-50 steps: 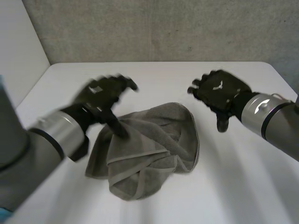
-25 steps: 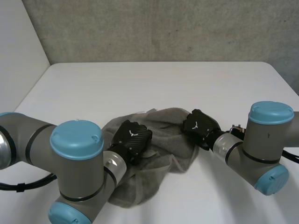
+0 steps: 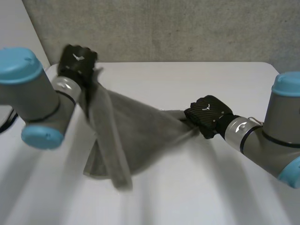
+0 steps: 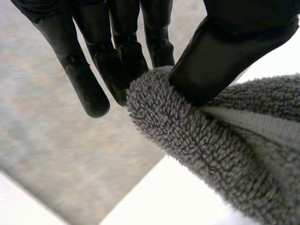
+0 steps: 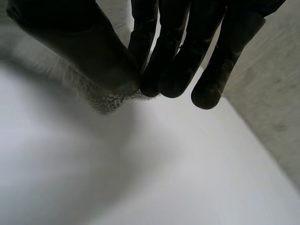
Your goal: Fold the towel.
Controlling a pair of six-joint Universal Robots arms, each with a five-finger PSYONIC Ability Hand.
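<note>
1. The grey towel (image 3: 140, 136) was stretched across the white table (image 3: 197, 197) from about 10 o'clock to about 3 o'clock. A loose strip of it hung down and rested on the table toward 7 o'clock.
2. The left hand (image 3: 77, 60) was raised above the table at 10 o'clock. In its wrist view the thumb pressed a bunched tip of the towel against the fingers (image 4: 119, 56), so it was gripping the cloth at what looked like a corner.
3. The right hand (image 3: 206, 115) sat low at 3 o'clock, at the towel's opposite end. Its wrist view showed thumb and fingertips closed together on a small tuft of towel. That view was dim, so how much cloth the pinch held was hard to tell.
4. I judged the step in hand to be opening the towel out between its two held ends, with no fold made yet. The cloth was not flat: the middle sagged and one strip lay doubled over.
5. The next move would call for both pinches to hold firm while the ends were drawn apart and lowered until the towel lay flat. One edge could then be carried over onto the other.
</note>
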